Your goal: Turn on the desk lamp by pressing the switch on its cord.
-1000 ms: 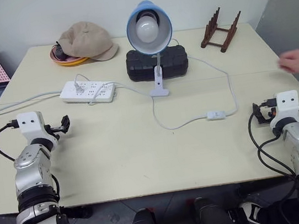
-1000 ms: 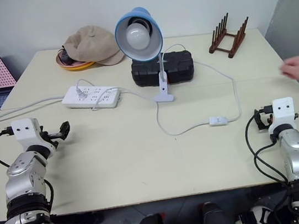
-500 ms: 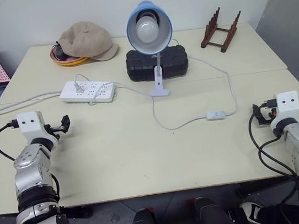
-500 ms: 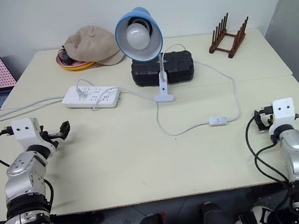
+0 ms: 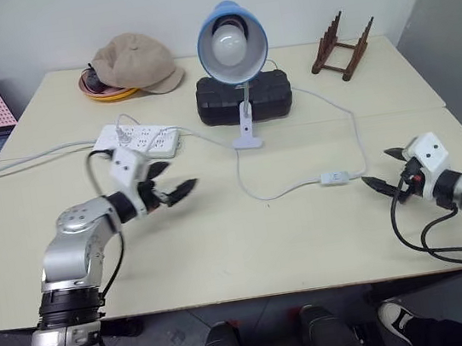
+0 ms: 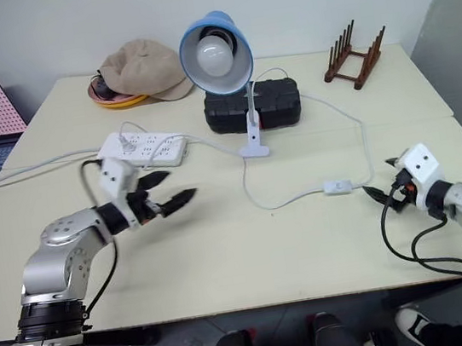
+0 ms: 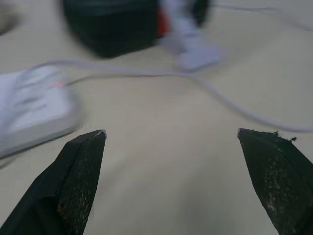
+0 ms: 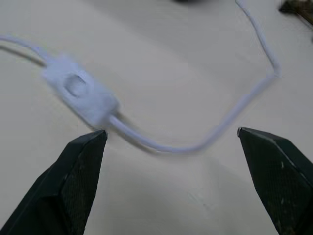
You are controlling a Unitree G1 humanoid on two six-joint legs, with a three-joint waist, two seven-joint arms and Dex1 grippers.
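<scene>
Cream table [image 5: 225,251], plain white wall [image 5: 64,24], grey wall [image 5: 441,14] at right

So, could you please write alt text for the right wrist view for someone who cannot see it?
The switch lies flat on the cream table, just ahead of the open right gripper, one black finger close beside it. The thin white cord curves away from it between the fingers.

- The left gripper [image 5: 172,181] hovers over the table [image 5: 224,243], jaws spread wide and empty, pointing toward the table's middle.
- The right gripper [image 5: 387,170] hangs low above the same table, jaws wide and empty, fingertips aimed inward from the right edge.
</scene>
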